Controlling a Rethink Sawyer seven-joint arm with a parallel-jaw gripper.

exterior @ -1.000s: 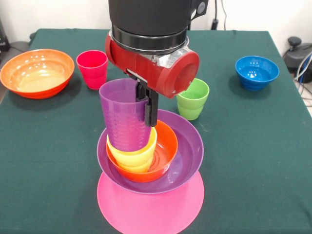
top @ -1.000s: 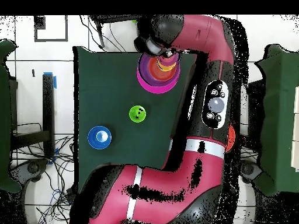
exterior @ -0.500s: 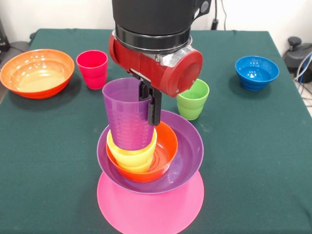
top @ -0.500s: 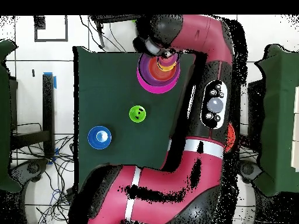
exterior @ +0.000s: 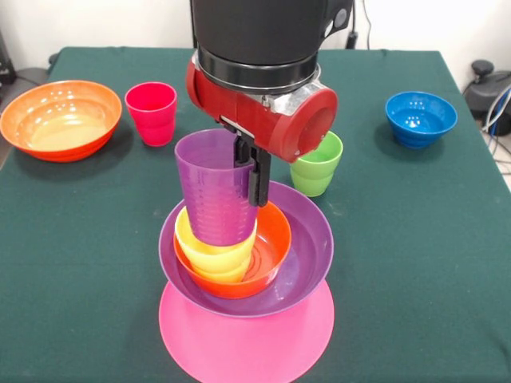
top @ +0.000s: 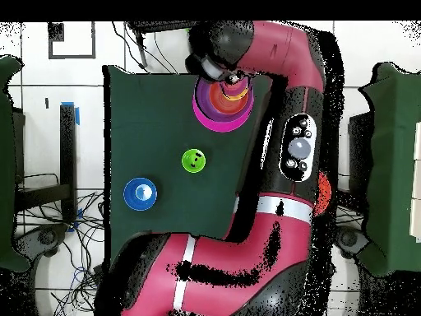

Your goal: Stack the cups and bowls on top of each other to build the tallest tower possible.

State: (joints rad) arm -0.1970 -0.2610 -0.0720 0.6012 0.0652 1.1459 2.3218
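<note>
Purple cup [exterior: 215, 190] hanging tilted over the yellow cup [exterior: 214, 254], bottom still just above its mouth, so looking like the nesting step of the tower [exterior: 246, 279]. Sitting under that, from the top down: small orange bowl [exterior: 267, 255], purple bowl [exterior: 307, 247], then the upturned pink bowl [exterior: 247, 343] as a wide base, presumably so the pile stays steady as it grows. Gripper [exterior: 250, 171] pinching the purple cup's rim on the side toward the green cup [exterior: 316, 162], one dark finger [exterior: 257, 179] running down the outside wall and the other apparently inside, so jaws narrow and closed on the wall. Guessing the rim grip is chosen so the cup's bottom stays free to slide in. Still waiting on the table: red cup [exterior: 151, 112] beside the big orange bowl [exterior: 60, 118], green cup just behind the tower, blue bowl [exterior: 421, 118] well apart. Overhead mostly showing arm, with the tower [top: 222, 103] near the table [top: 156, 140] edge.
</note>
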